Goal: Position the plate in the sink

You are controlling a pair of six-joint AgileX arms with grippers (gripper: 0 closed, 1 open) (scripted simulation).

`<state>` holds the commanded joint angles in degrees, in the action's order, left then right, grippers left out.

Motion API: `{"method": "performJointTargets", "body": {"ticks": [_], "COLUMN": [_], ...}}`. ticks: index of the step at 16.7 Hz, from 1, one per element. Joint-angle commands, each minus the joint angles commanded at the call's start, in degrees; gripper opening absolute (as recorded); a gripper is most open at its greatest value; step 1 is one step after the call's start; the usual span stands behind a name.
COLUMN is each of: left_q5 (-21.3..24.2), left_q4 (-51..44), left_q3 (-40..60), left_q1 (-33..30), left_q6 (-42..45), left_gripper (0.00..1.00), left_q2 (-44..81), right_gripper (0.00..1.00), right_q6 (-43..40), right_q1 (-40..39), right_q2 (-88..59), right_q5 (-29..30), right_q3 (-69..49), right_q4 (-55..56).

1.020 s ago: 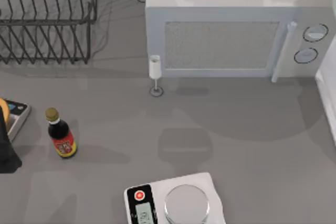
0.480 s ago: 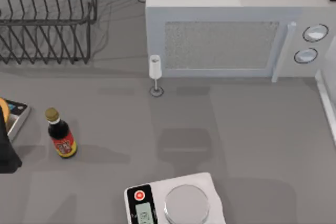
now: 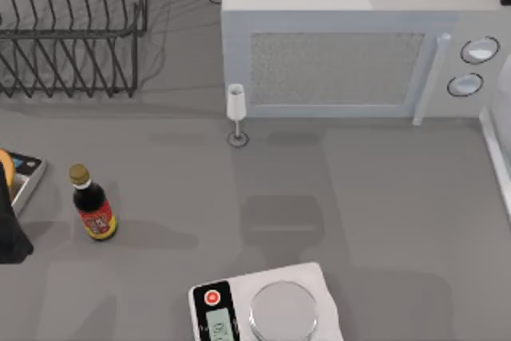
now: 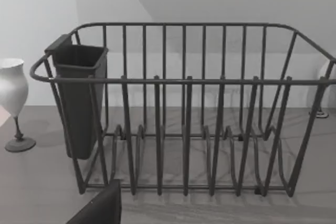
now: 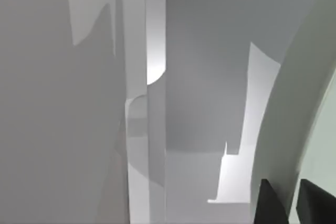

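Right wrist view: right end effector narrow, two dark fingers pinch rim of plate. Beyond plate, pale walls, probably inside of sink. Top view: sink rim at right edge of worktop, beside microwave. Left arm parked at left edge. Judgement: grasp done, plate close to sink; left to do: lower plate, release.

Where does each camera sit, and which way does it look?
Top view: above the table, looking down on microwave and kitchen scale; left arm at left edge.
Left wrist view: on the left arm, facing the dish rack; left gripper shows.
Right wrist view: on the right arm, beside the plate; right gripper clamps it.
Shared: dish rack, top and left wrist views.
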<state>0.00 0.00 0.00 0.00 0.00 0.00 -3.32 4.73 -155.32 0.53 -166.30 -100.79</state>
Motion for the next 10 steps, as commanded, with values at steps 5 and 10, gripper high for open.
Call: {"method": "performJointTargets", "body": {"ticks": [5, 10], "left_q5": [0.0, 0.0], "left_q4": [0.0, 0.0], "left_q3": [0.0, 0.0], "left_q1": [0.0, 0.0], "left_q6": [0.0, 0.0], "left_gripper": [1.0, 1.0], "left_q2": [0.0, 0.0], "right_gripper": [0.53, 0.9], "right_q6": [0.0, 0.0], "right_q1": [0.0, 0.0], "right_q2": [0.0, 0.0], "right_q5": [0.0, 0.0], "right_q3": [0.0, 0.0], "right_q4": [0.0, 0.0]}}
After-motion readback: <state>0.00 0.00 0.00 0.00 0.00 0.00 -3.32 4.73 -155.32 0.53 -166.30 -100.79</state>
